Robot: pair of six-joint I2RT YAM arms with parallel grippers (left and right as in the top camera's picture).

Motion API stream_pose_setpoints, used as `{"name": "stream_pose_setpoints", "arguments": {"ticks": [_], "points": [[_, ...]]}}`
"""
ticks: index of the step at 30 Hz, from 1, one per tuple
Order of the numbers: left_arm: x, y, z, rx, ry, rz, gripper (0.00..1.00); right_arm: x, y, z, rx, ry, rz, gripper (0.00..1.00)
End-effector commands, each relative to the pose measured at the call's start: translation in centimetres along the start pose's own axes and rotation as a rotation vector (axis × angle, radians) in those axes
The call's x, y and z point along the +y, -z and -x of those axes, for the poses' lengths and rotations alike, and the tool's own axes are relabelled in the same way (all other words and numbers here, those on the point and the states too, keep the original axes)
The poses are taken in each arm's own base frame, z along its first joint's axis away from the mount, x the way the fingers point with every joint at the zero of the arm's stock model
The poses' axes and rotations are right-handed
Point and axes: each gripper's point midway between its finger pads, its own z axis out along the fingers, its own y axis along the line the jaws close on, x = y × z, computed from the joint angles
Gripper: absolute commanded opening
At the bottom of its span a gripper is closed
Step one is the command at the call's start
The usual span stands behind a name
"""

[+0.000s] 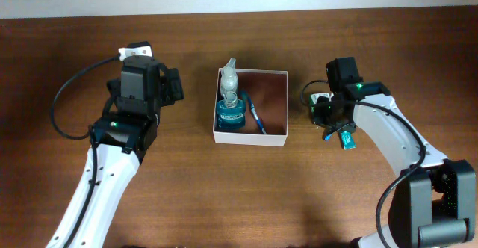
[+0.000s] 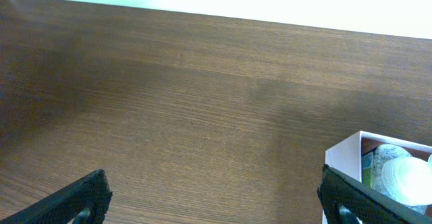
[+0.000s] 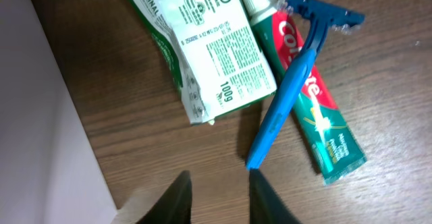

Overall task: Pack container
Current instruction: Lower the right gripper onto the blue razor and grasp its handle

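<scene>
Table [image 1: 239, 203] comes first: big, brown and wooden. In its middle sits the container [image 1: 270, 98], a square box with its open top facing up, so no side is the long one. It lies between my two arms, about as near to one as the other. My left gripper [image 1: 173, 86] has its fingers spread wide, holding nothing. My right gripper [image 3: 217, 181] has its fingers close, with a small gap and nothing between them. The container lies to its left. Just ahead lie a green-and-white carton [image 3: 202, 55], a toothpaste tube [image 3: 324, 126] and a blue razor [image 3: 287, 102] across the tube — the razor's handle end points back at my fingers.
</scene>
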Motion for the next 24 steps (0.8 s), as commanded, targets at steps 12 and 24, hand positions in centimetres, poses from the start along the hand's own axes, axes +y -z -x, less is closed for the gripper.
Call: {"name": "stream_pose_setpoints", "arguments": {"ticks": [12, 24], "points": [[0.3, 0.4, 0.7, -0.020, 0.003, 0.009, 0.99, -1.4, -1.3, -0.9, 0.008, -0.048, -0.065, 0.19], [0.3, 0.4, 0.7, -0.020, 0.003, 0.009, 0.99, -3.3, -2.6, -1.2, -0.004, -0.118, -0.102, 0.19]]}}
